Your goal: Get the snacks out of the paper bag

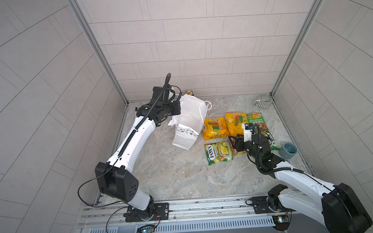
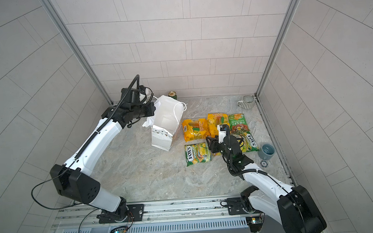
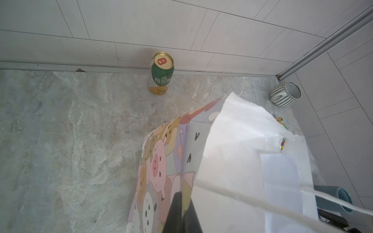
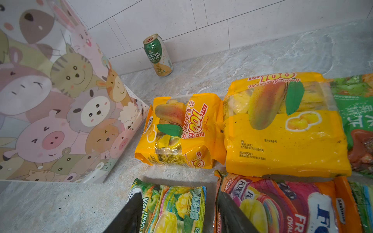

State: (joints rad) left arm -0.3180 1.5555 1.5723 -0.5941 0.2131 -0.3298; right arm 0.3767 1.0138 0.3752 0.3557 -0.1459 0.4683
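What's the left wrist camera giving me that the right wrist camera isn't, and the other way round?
Left wrist only: the striped mug, the blue cup, the white inside of the paper bag, and the left gripper shut on the bag's rim; of the snacks it catches only slivers past the bag.
Right wrist only: the yellow mango packets lying flat, the green FOX'S packet, the red-pink FOX'S packet, and the right gripper open over those two.
Both: the green-and-gold can upright by the wall, the bag's cartoon print, the marble tabletop.
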